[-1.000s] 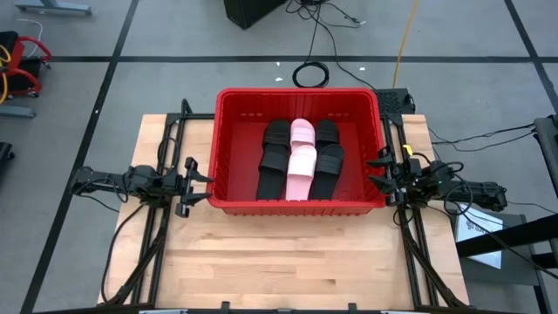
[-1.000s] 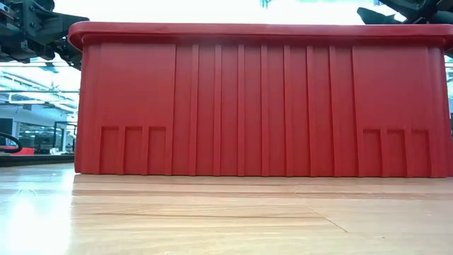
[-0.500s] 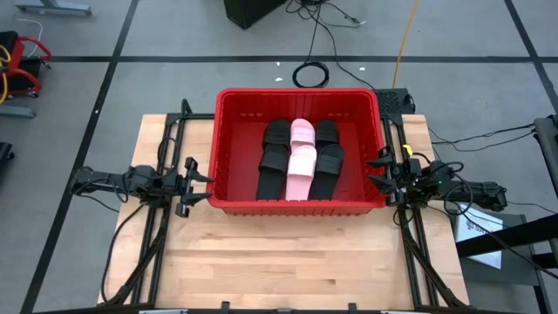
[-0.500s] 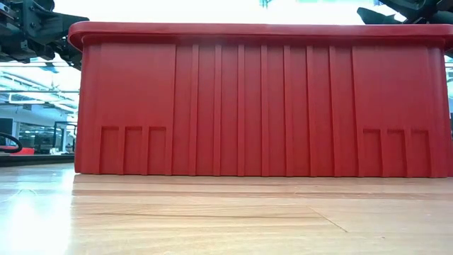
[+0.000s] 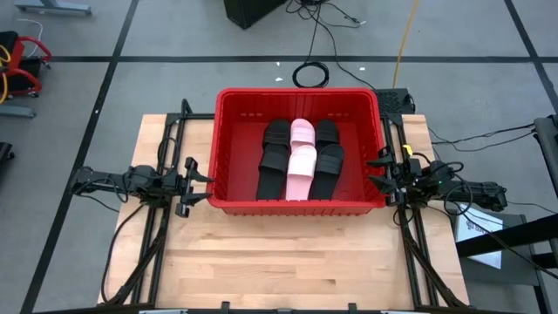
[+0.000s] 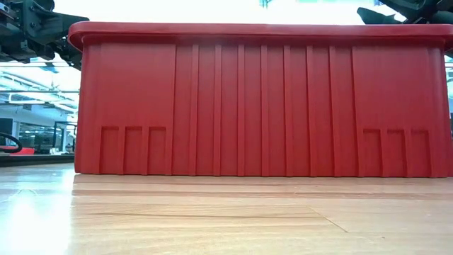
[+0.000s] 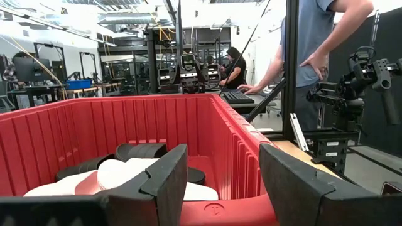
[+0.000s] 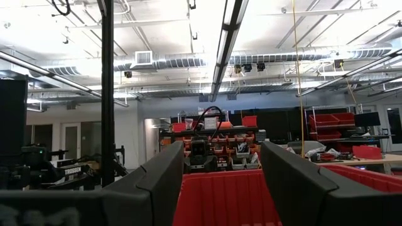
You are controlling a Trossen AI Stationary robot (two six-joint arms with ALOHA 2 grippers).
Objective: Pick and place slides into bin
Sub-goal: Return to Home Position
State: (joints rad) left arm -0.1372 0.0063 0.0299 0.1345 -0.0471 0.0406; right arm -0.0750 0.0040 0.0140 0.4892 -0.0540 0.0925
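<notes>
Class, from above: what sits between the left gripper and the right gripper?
The red bin, holding black and pink slides, fills the stretch between the left gripper and right gripper; the high view shows it.

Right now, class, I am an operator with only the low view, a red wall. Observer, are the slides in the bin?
Observer: Yes. The high view shows six slides lying in the bin, two pink between four black.
Operator: Is either gripper holding anything?
Observer: No. The left gripper is open, outside the bin's left wall.
Operator: And the right?
Observer: The right gripper is open too, by the right wall.
</notes>
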